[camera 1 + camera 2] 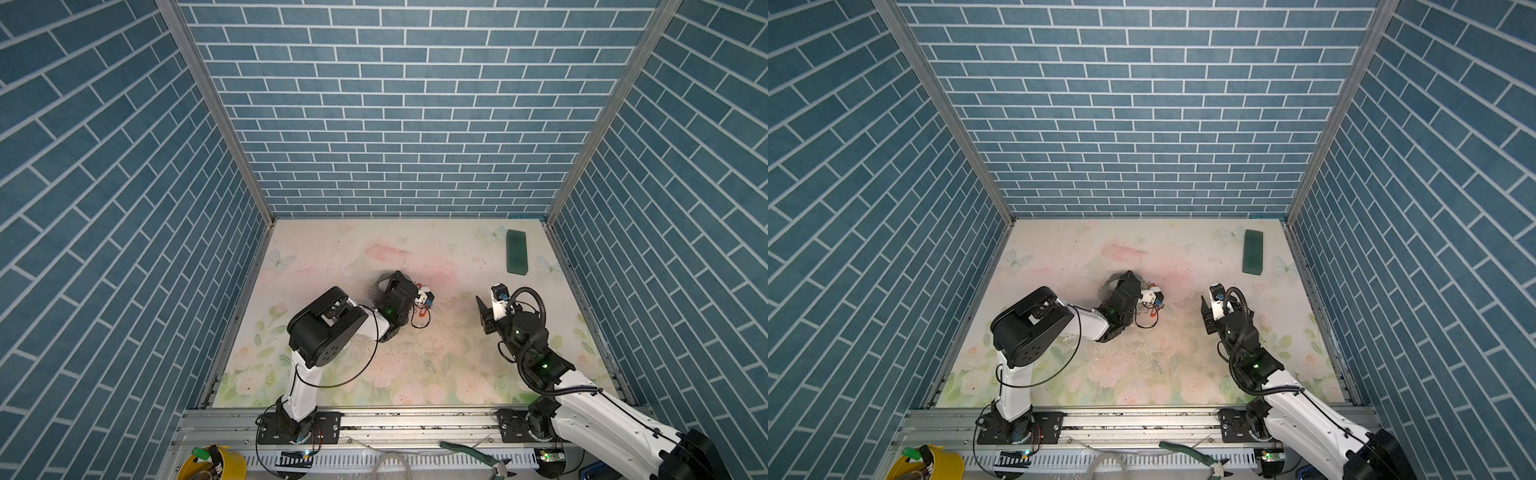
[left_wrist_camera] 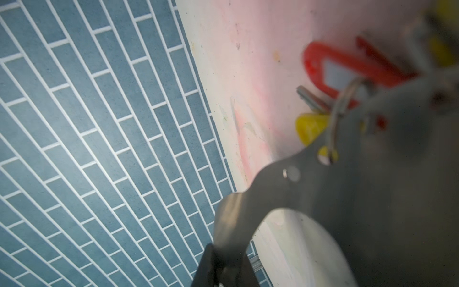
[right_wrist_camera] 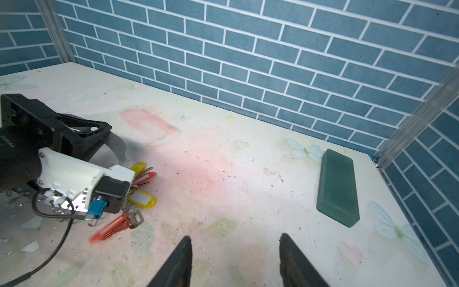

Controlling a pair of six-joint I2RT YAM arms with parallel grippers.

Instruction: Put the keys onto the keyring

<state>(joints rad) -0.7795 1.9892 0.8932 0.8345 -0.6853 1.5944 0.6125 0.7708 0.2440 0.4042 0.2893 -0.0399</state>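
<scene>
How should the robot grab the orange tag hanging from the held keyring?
Probably pinch the orange tag across its narrow plastic body, near the free end, coming in from the side with the open right gripper. It hangs from the held keyring, so its free end offers a hold, and its metal end is crowded among the other keys by the keyring.

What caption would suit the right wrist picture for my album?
Open, empty right gripper above the table; left gripper holds the grey keyring among coloured keys; green block lies apart.
</scene>
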